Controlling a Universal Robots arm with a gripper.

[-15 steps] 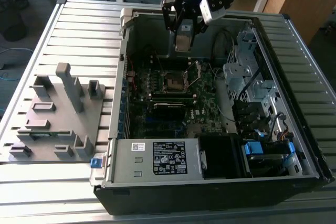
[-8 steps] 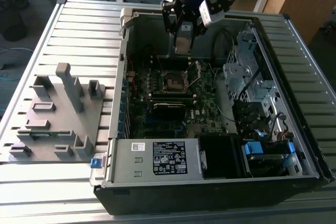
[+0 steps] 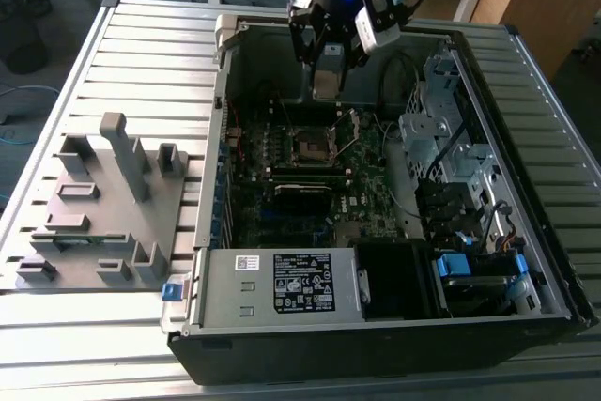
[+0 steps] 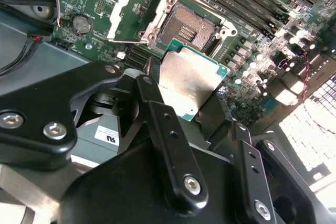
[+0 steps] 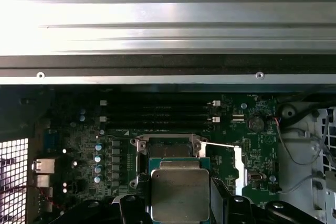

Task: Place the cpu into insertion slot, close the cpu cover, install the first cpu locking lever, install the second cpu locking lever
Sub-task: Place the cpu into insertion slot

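The claw [image 4: 185, 94] is clenched on the cpu [image 4: 191, 83], pinching two opposite edges with the dull metallic top facing the second wrist view. The chip hangs above the insertion slot [image 4: 192, 27], apart from it, and the socket lies bare. The cpu cover [image 4: 135, 11] stands swung open just beside the slot. The open computer case [image 3: 282, 279] lies on the slatted table [image 3: 141, 35].
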